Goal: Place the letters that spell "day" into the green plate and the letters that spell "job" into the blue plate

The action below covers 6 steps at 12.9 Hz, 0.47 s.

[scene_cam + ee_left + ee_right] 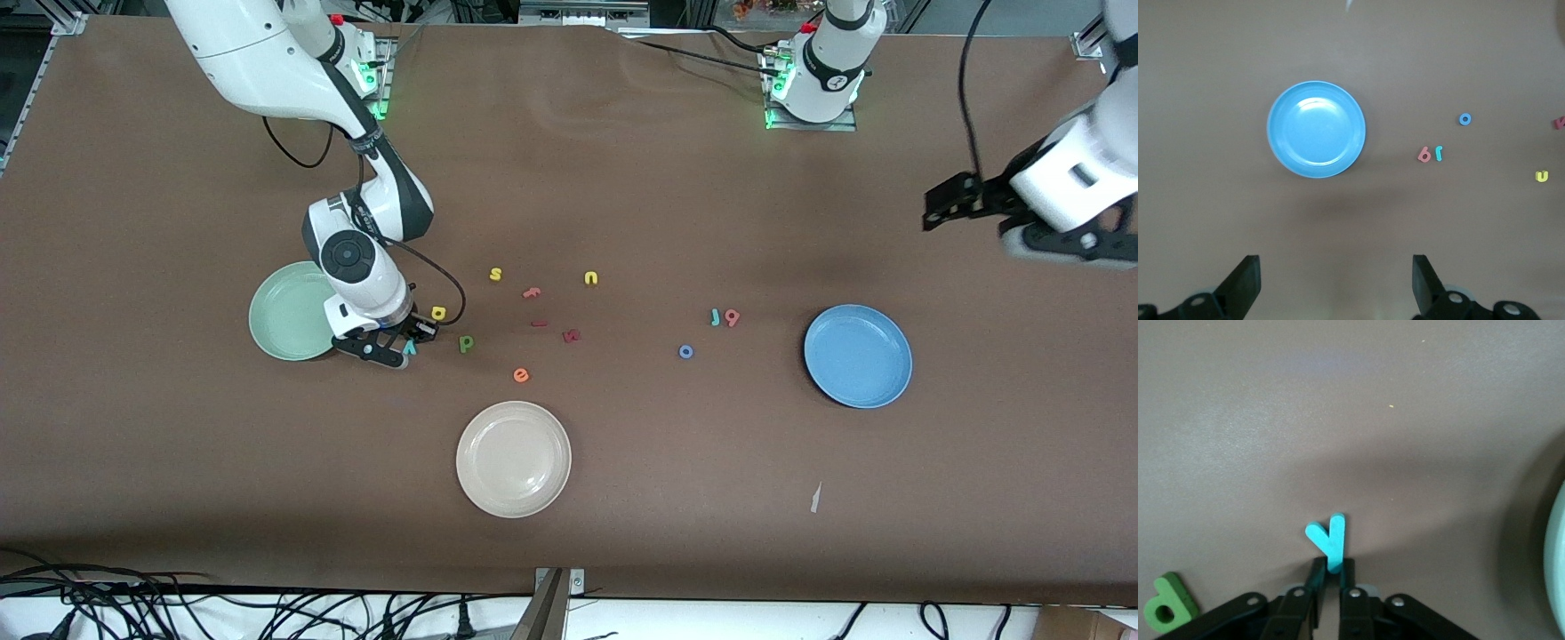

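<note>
Right pincer (1329, 583) pinches teal "y" (1329, 539) stem.

Right pincer (1329, 577) low at the table, fingers pinched shut; left pincer (1336, 283) moves high, fingers spread.

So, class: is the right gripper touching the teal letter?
Touching. The right wrist view shows the right gripper with its fingers pinching the teal letter's stem.

No printed text or labels are readable anywhere.
</note>
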### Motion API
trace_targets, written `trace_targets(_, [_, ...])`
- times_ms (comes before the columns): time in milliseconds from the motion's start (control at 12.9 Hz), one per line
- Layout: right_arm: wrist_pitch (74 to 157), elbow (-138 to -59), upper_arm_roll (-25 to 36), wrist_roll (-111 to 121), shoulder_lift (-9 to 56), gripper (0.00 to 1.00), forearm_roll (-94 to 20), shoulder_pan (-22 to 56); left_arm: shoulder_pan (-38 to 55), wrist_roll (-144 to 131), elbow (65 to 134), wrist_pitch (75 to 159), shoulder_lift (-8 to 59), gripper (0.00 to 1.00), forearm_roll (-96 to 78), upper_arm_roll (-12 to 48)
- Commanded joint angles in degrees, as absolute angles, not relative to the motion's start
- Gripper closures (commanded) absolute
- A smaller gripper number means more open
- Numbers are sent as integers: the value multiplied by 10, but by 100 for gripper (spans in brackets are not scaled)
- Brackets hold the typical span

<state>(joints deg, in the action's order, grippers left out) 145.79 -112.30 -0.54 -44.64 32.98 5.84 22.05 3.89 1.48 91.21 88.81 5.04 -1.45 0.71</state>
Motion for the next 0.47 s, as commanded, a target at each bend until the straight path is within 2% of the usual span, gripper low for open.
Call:
trace_targets(0, [1460,-1126,-3,-444,329,96,70,221,67,21,938,947,100,0,-19,-2])
trace_targets(311, [1451,-1122,-2,-439,316,98,70,221,84,21,1011,990,94,0,-15,-2])
trace_targets(388, [1422,-1115,1,-433,301,98,72,221,85,22,1028,1003,92,0,-14,-2])
